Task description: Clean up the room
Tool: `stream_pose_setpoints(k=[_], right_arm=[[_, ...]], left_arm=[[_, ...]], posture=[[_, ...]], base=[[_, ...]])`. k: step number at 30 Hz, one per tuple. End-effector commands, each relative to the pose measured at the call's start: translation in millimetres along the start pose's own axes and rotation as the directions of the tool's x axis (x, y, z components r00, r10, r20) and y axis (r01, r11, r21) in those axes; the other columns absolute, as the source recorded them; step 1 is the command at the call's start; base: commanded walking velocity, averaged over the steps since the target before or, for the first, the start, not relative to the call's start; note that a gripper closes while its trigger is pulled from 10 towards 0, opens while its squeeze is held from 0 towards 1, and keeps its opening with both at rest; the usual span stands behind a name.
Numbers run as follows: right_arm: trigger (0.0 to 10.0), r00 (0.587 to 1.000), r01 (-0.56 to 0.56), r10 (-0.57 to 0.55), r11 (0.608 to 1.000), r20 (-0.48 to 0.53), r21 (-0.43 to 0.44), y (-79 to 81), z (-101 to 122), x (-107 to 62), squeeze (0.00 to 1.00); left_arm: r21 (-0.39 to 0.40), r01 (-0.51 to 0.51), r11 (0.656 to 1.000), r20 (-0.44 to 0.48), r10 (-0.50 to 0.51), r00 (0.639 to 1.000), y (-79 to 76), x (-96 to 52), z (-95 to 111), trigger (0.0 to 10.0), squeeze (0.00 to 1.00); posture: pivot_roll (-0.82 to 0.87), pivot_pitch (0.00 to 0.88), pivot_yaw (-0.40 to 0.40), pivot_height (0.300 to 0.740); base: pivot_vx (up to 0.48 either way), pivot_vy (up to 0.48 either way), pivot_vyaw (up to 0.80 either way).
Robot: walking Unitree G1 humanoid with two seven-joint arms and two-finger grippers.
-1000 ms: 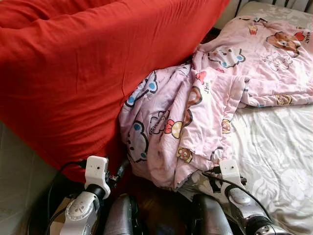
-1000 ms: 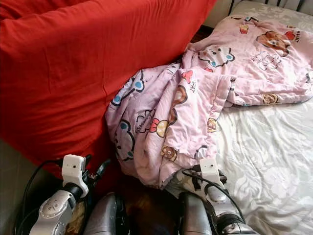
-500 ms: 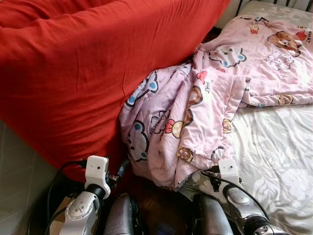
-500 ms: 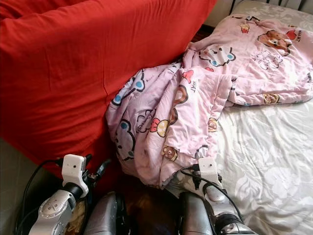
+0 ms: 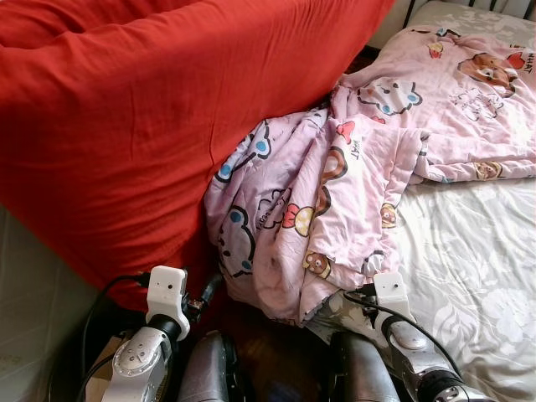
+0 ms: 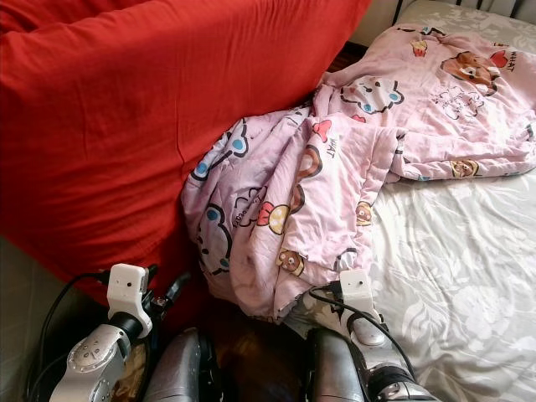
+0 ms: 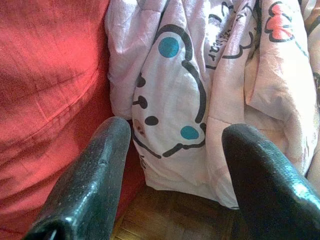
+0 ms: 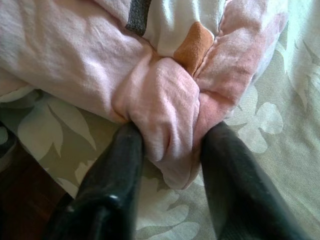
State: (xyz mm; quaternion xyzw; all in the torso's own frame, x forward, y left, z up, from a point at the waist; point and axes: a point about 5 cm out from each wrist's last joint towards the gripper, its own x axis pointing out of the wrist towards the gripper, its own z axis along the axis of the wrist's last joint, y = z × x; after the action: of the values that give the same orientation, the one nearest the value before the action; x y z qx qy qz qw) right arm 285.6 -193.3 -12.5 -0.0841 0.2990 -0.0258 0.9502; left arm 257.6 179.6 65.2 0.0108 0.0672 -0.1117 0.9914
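Your right gripper pinches a bunched fold of the soft pink quilted cartoon-print blanket, apparently closed on it. The blanket's heap trails away up the grey leaf-patterned bedsheet. Your left gripper is spread, empty, just short of the blanket's drooping edge beside the red cloth-covered bulk.

There is one red duvet, filling the upper left of the frame. One pink cartoon blanket runs from the centre to the upper right. One grey flowered sheet lies at the lower right. Two grippers sit along the bottom edge: the left gripper and the right gripper, each with two black fingers.
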Motion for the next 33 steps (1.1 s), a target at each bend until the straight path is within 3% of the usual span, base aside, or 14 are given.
stream_pose_setpoints(k=[1,16,28,29,30,33], right_arm=[[0.0,1.000,-0.009,0.009,1.000,-0.029,0.005,3.9,-10,-2.3,0.00],[0.0,1.000,0.006,-0.005,0.999,-0.031,0.033,1.2,-12,-2.7,0.00],[0.0,1.000,0.015,-0.017,0.986,0.010,0.167,-3.1,-10,-3.4,0.00],[0.6,1.000,0.008,-0.011,0.983,0.016,0.181,-1.9,-9,-3.6,0.00],[10.0,1.000,-0.008,0.003,0.981,0.028,0.196,0.4,-9,-3.8,0.00],[10.0,0.998,-0.028,0.015,0.977,0.059,0.213,4.6,-8,-4.9,0.00]], left_arm=[[0.009,-0.007,1.000,-0.034,0.007,0.999,1.4,-2.7,-7,10.0,0.00],[0.004,-0.011,1.000,-0.037,0.012,0.999,0.9,3.5,-8,10.0,0.00],[-0.020,-0.030,0.999,-0.029,0.030,0.999,0.3,28.4,-7,10.0,0.00],[-0.022,-0.033,0.999,-0.035,0.032,0.999,1.0,29.4,-8,10.0,0.00],[-0.022,-0.036,0.999,-0.046,0.035,0.998,2.1,31.1,-11,10.0,0.00],[-0.016,-0.043,0.999,-0.067,0.042,0.997,4.6,33.8,-16,10.0,0.00]], posture=[[0.05,0.210,0.055,0.611],[0.04,0.189,0.048,0.611],[0.01,0.108,0.032,0.611],[0.00,0.102,0.032,0.611],[-0.01,0.091,0.031,0.611],[-0.02,0.076,0.031,0.611]], base=[[0.000,0.000,0.00],[0.000,0.000,0.00],[0.000,0.000,0.00],[0.000,0.000,0.00],[0.000,0.000,0.00],[0.000,0.000,0.00]])
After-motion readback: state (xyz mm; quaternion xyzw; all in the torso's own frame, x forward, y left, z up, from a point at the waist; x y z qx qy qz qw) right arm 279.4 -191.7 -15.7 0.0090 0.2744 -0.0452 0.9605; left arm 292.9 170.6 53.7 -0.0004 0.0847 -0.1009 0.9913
